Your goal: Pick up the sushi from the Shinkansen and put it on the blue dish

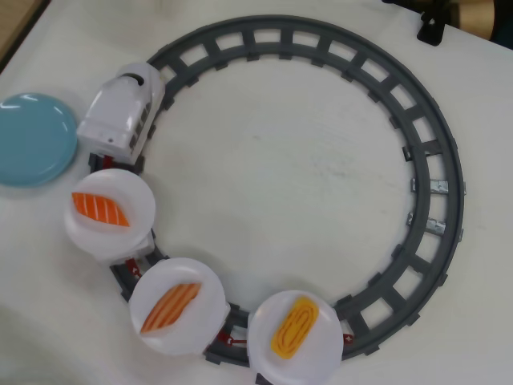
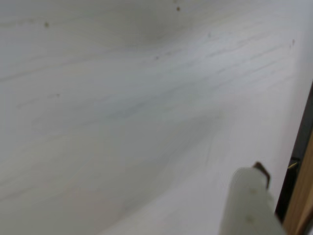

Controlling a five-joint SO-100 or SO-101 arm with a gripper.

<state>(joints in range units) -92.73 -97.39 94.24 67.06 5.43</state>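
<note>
In the overhead view the white Shinkansen [image 1: 124, 112] stands on the grey ring track [image 1: 437, 160] at the upper left, its cars curving down behind it. The sushi [image 1: 170, 306], pale orange with light stripes, lies on the middle white plate [image 1: 200, 277]. The blue dish [image 1: 32, 138] rests on the table left of the train and holds nothing. No gripper shows in the overhead view. The wrist view shows only one white finger [image 2: 249, 198] at the lower right over bare white table, so I cannot tell whether the jaws are open or shut.
A brighter orange piece [image 1: 100, 208] lies on the first white plate behind the train. A yellow egg piece [image 1: 294, 326] lies on the last plate. A black part [image 1: 431, 26] sits at the top right corner. A dark table edge [image 2: 301, 147] runs down the wrist view's right side.
</note>
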